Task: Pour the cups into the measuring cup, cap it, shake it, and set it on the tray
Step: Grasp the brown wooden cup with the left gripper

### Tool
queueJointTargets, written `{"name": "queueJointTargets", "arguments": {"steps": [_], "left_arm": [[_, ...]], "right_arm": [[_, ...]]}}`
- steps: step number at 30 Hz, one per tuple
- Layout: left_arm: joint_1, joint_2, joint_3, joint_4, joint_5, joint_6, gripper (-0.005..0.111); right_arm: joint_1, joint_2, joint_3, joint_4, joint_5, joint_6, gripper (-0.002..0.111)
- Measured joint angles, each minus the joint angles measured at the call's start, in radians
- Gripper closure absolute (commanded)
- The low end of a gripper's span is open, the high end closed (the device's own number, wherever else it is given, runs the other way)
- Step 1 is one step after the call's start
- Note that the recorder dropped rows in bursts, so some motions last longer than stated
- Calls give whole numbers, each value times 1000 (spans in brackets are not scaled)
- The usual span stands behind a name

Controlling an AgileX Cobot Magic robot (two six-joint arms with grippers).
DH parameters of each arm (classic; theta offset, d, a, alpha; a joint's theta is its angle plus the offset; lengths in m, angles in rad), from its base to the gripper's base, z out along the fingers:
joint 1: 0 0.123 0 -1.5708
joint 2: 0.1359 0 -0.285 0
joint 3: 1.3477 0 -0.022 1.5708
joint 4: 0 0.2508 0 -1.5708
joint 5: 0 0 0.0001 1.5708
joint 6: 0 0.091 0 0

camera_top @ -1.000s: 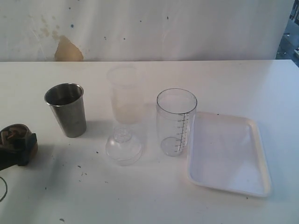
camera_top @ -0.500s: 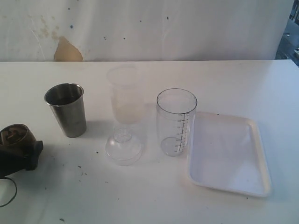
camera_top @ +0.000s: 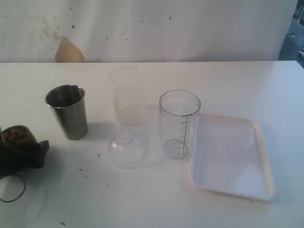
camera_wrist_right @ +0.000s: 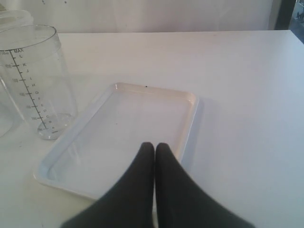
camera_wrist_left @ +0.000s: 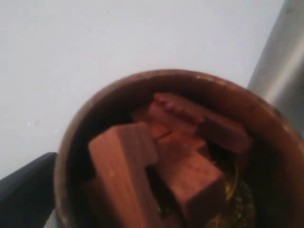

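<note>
My left gripper (camera_top: pixel 24 153) is wrapped around the small round brown wooden cup (camera_top: pixel 16 135). My fingers stand very wide, because the cup is fat, and one black finger (camera_wrist_left: pixel 23 190) lies right against its side. The cup is full of brown wooden blocks (camera_wrist_left: pixel 161 161). It sits far to the left of the tall clear plastic measuring cup (camera_top: pixel 179 123), out at the edge of the white table (camera_top: pixel 152 199).

The tapered shiny steel tumbler (camera_top: pixel 67 111) stands upright, also left of the measuring cup, and just beside my wooden cup. Nothing touches it.

My right gripper (camera_wrist_right: pixel 154 149) is closed tight. Its two black fingers press together and hold nothing. It hangs in the air short of the near edge of the flat white plastic tray (camera_wrist_right: pixel 190 102).

The tray lies just to the right of the measuring cup, very close to it. The measuring cup stands upright with its top open, and its black marks face the tray.

A frosted see-through cup (camera_top: pixel 127 96) stands behind and to the left of the measuring cup. A clear round dome lid (camera_top: pixel 125 149) lies on the table just left of the measuring cup.
</note>
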Motion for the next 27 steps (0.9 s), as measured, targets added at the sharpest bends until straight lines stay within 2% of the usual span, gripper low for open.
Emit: {"name": "queueJointTargets", "arguments": {"steps": [4, 7, 10, 13, 20, 27], "left_arm": [[0, 0, -9, 0, 10, 0, 4], [0, 1, -9, 0, 10, 0, 21], [0, 1, -9, 0, 11, 0, 58], [0, 1, -9, 11, 15, -1, 105], [0, -21, -13, 62, 58, -1, 107], [0, -149, -13, 78, 159, -31, 107]], "right_arm": [[0, 0, 0, 0, 0, 0, 108], [0, 0, 0, 0, 0, 0, 108], [0, 0, 0, 0, 0, 0, 108], [0, 0, 0, 0, 0, 0, 108], [0, 0, 0, 0, 0, 0, 108], [0, 0, 0, 0, 0, 0, 108]]}}
